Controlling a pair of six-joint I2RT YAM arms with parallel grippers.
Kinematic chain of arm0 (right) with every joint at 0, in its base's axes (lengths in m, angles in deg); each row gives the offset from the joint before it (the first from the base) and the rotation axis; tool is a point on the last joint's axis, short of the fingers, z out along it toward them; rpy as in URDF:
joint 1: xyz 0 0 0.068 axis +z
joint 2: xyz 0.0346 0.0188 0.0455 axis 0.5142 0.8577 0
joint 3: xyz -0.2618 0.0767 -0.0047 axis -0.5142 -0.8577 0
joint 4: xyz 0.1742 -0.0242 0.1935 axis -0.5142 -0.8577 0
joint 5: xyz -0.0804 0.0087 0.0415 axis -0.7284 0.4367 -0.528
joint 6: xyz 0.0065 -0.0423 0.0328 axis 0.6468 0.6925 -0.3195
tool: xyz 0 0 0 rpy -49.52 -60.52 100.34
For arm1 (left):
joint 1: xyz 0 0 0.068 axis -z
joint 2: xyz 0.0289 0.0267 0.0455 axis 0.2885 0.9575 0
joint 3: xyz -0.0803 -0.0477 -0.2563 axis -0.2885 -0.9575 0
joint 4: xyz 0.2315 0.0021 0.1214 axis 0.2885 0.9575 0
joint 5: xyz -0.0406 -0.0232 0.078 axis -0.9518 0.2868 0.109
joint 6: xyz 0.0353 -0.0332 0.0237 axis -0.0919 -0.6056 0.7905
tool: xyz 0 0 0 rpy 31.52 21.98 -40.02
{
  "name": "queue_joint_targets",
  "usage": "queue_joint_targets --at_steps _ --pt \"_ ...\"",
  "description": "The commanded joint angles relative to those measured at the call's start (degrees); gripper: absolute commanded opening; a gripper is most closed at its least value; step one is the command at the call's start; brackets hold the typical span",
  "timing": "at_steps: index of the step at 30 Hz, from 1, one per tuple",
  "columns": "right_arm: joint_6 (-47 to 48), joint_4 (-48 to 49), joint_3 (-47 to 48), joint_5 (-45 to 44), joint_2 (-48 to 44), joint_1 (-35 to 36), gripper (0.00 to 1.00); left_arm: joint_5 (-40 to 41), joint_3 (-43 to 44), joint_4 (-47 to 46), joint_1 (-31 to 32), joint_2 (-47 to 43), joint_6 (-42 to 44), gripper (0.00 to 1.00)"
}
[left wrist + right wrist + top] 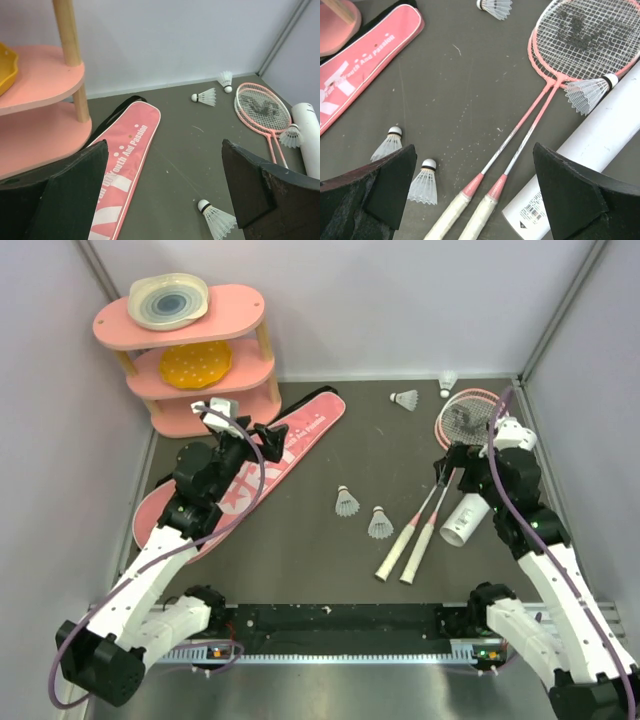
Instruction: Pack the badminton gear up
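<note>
The rackets (585, 40) lie side by side on the tabletop (460, 75), right side — expect light, stiff frames and thin, slippery shafts; take the white handles (447, 217). The right gripper (447, 468) has its fingers (570, 190) spread wide above them; the left gripper (262, 435) is equally wide over the bag (290, 445).

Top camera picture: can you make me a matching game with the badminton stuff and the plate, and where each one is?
Things:
1 racket bag
2 white tube
3 yellow plate
4 rackets

Places:
A on the middle tier of the shelf
B just right of the racket handles
C lying slantwise beside the shelf
D heads stacked near the back right corner

Pairs: 1-C, 2-B, 3-A, 4-D
</note>
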Motion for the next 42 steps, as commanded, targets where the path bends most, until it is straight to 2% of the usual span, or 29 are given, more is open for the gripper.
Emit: queue_joint_targets --at_steps 1,4,6,13,17,21,27,33,37,42 --pt "-2.1 -0.7 5.9 -4.0 7.2 0.5 0.99 -2.9 3.7 -1.9 2.1 0.8 2.7 0.99" --pt "-4.1 -1.8 7.0 -4.6 11.8 -0.7 0.99 -6.0 4.6 -1.5 3.7 2.1 3.0 0.98" --pt "-6.2 -3.4 8.1 -5.7 14.6 -3.8 0.99 -9.2 5.6 -1.2 4.2 3.2 3.4 0.96" --pt "-14.6 -11.1 16.9 -9.3 33.6 -19.5 0.99 -12.4 7.3 0.3 5.3 5.3 2.0 0.93" --pt "-17.2 -10.9 19.6 -3.3 41.5 -26.1 0.99 -13.9 7.1 0.0 5.4 5.5 1.3 0.93" --pt "-19.7 -11.7 22.3 -2.7 48.0 -30.5 0.99 -14.6 7.2 -0.4 5.4 5.4 0.9 0.93" --pt "-19.7 -10.7 23.8 -1.9 53.1 -31.3 0.98 -16.2 7.3 -0.5 5.4 4.8 0.0 0.93" --pt "-19.7 -8.1 21.3 -0.9 53.5 -31.3 0.96 -17.3 7.3 -0.8 5.3 4.6 -0.5 0.93" --pt "-20.3 -6.8 19.9 -0.4 53.7 -31.3 0.88 -17.7 7.1 -1.2 5.4 4.2 -0.8 0.93" --pt "-20.8 -5.5 18.3 -0.3 54.8 -31.3 0.84 -17.8 7.0 -1.2 5.4 4.1 -0.9 0.93"
